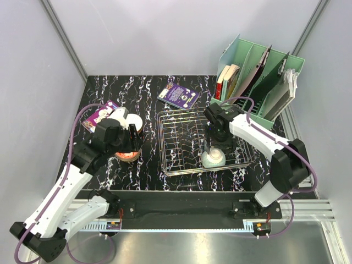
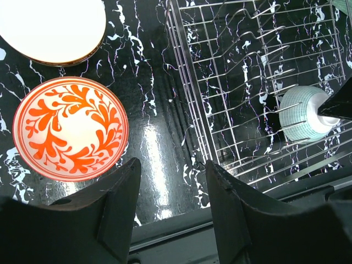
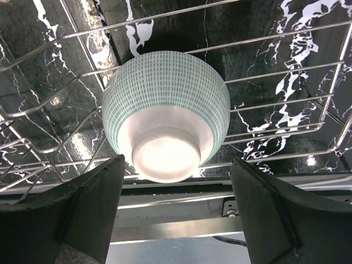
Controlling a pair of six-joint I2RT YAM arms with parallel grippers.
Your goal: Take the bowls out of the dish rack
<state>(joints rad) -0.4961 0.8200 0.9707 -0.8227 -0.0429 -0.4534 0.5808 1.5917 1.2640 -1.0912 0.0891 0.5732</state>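
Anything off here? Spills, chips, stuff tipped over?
Nothing spilled or broken. Only oddity: the teal-checked bowl in the dish rack sits turned over, foot showing, not its opening. Normal for draining.

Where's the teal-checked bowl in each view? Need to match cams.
Top external: bowl right of centre, at the near edge of the rack.
Left wrist: bowl near the right edge, inside the rack.
Right wrist: bowl in the centre, foot ring toward the camera.
Shared landmark: the rack's chrome wires around the bowl.
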